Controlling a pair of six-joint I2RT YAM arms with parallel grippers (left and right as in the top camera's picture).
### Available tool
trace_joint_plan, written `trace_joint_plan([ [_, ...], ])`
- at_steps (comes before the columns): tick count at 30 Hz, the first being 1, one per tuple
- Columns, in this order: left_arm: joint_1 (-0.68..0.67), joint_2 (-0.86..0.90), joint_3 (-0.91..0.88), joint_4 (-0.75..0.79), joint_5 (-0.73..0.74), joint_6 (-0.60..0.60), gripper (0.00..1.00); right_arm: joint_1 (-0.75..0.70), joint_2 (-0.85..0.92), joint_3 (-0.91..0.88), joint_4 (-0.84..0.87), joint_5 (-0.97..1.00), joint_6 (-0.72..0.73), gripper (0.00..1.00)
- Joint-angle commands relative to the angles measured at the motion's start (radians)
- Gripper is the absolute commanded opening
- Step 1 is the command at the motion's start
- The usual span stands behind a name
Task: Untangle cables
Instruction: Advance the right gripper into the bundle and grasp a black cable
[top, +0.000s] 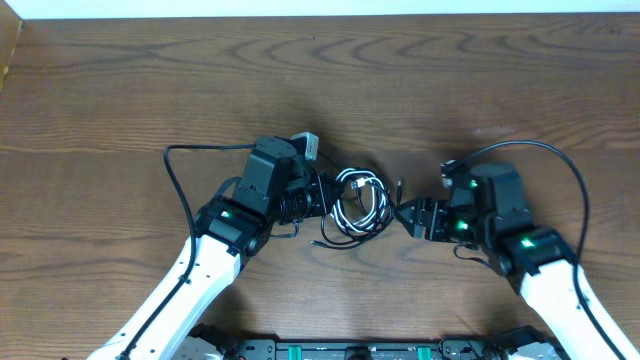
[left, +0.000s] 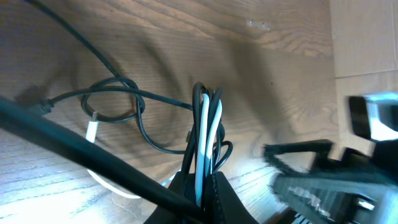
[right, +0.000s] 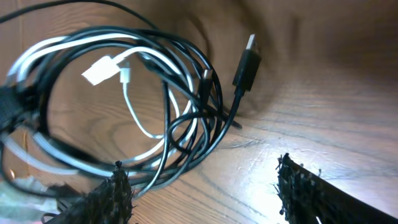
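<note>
Here, nearest to the left wrist camera, the left gripper (left: 203, 190) is closed on the cables (left: 206, 124). Two white strands and several black ones stand up out of its dark fingers, pinched together. The fingertips are cut off by the lower edge and hard to make out. A thick black arm cable (left: 74, 158) crosses the foreground diagonally, out of focus, and covers part of a white cord behind it. Further out, one black cord makes a twisted loop flat on the worktop (left: 261, 68), with a white plug (left: 92, 130) just beside it. At the right, the other arm is only a blur.

In the right wrist view, the right gripper (right: 205, 190) is wide open, with nothing held between its fingers (right: 117, 196); both rough pads are cut by the bottom edge. Just beyond them lies the coil, black and white loops crossing many times, so I cannot tell which strand goes over which. A black USB plug (right: 247, 59) points away from the coil at its far side. The left edge of the coil is blurred.

From overhead, the cables lie mid-worktop between both grippers, with the right one near them but apart.
</note>
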Motion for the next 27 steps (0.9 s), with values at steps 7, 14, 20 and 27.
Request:
trace_joint_plan([
  [7,0.004,0.002,-0.004,0.006,0.029,-0.013,0.08,0.132,0.185,0.004,0.176,0.023,0.241,0.73],
  [14,0.004,0.002,-0.004,0.043,0.110,-0.013,0.08,0.206,0.278,0.004,0.207,0.148,0.387,0.71],
  [20,0.004,0.002,-0.004,0.053,0.142,-0.014,0.08,0.228,0.340,0.004,0.256,0.150,0.390,0.46],
  [27,0.005,0.002,-0.004,0.081,0.186,-0.017,0.08,0.228,0.356,0.004,0.255,0.207,0.372,0.14],
])
